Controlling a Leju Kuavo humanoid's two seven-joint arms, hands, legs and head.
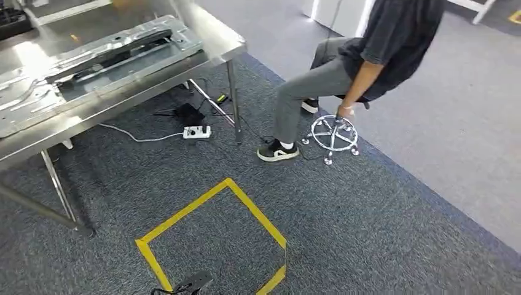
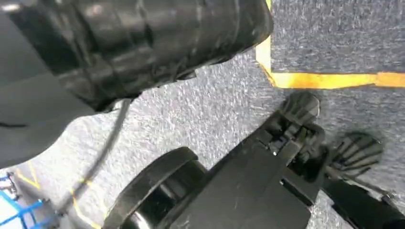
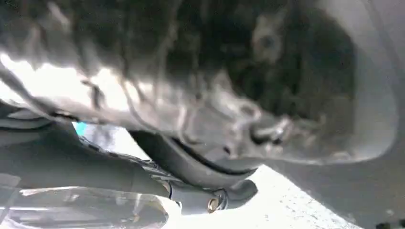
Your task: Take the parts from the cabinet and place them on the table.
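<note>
- Head view: steel table (image 1: 227,46) sits at 10–11 o'clock, w/ stamped sheet-metal parts (image 1: 92,58) lying flat on top, prob. so they don't slide. They look silvery, long, ribbed, w/ a darker rail across them; blurred, so no finer detail.
- Yellow tape square (image 1: 212,236) on the carpet at 6 o'clock – I judge it's my standing mark. Power strip (image 1: 196,131) w/ white cable lies under the table near its leg.
- A person (image 1: 362,55) sits at 1 o'clock on a chrome-base stool (image 1: 333,135), close to the table, one hand down by the seat.
- Cabinet: can't spot it from here.
- Left wrist view: camera looks down at carpet and a corner of yellow tape (image 2: 325,78); dark parts of my own body crowd it. My left hand's fingers – spread.
- Right wrist view: blurry, grey and dark shapes close up; can't tell whether my right fingers hold anything.
- Judgement: arms seem to hang while I'm between stations.
</note>
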